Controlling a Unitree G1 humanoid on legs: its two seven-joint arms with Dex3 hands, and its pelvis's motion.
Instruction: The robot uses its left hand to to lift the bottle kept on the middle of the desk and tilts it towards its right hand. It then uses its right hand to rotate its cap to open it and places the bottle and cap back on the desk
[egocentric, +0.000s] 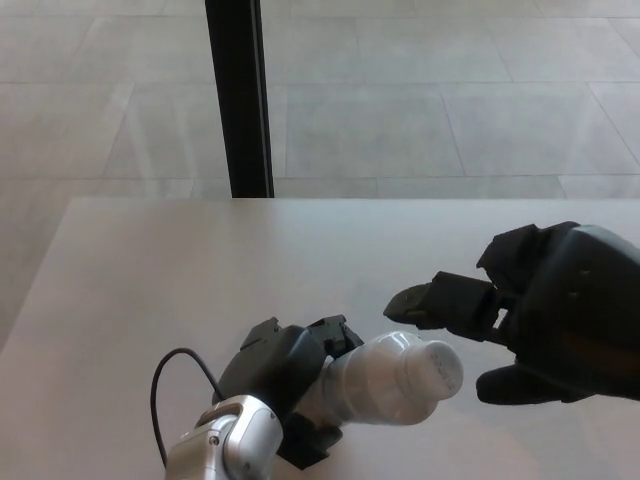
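Left hand (290, 375) low at bottom left, silver wrist (225, 445) below it, fingers wrapped in a closed grasp. Right hand (530, 320) in from the right, fingers (440, 302) spread and pointing left, nothing held, thumb (515, 385) lower.

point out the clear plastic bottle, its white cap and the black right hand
clear plastic bottle (375, 380), head view, on its shoulder
white cap (440, 367), head view, on its flat top
black right hand (545, 315), head view, on its back
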